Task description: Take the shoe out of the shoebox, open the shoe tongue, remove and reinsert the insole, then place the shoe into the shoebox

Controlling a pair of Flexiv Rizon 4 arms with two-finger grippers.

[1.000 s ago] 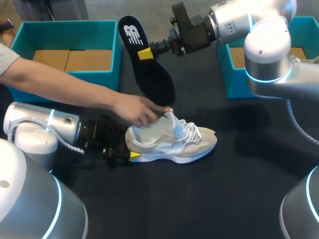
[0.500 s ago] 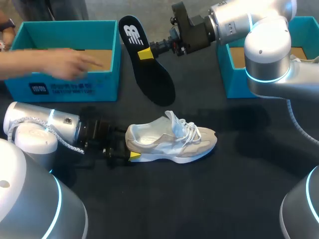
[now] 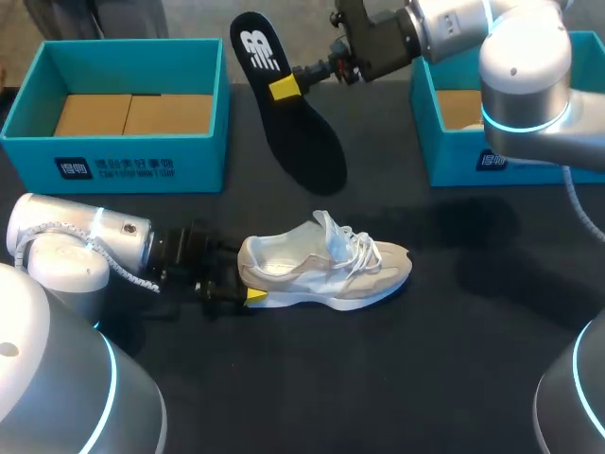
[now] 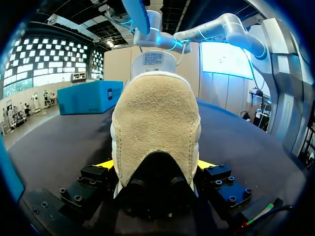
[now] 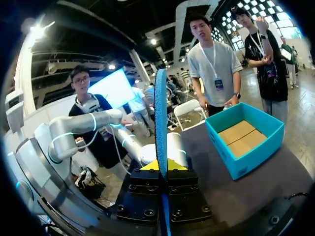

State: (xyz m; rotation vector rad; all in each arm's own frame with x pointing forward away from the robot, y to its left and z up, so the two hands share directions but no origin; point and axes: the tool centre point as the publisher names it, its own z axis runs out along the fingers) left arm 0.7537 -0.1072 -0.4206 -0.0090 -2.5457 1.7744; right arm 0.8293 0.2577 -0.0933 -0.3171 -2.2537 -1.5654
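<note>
Now | shoe toe toward right, heel clamped by left fingers | right fingers pinch insole, tilted

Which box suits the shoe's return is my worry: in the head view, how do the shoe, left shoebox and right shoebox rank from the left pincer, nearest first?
1. shoe: its heel is clamped in the left pincer.
2. left shoebox: behind the pincer, at the table's left rear.
3. right shoebox: across the table, at its right rear.

Behind the shoe, leftward, sits one shoebox; rightward, a second shoebox; the insole hangs between them.
</note>
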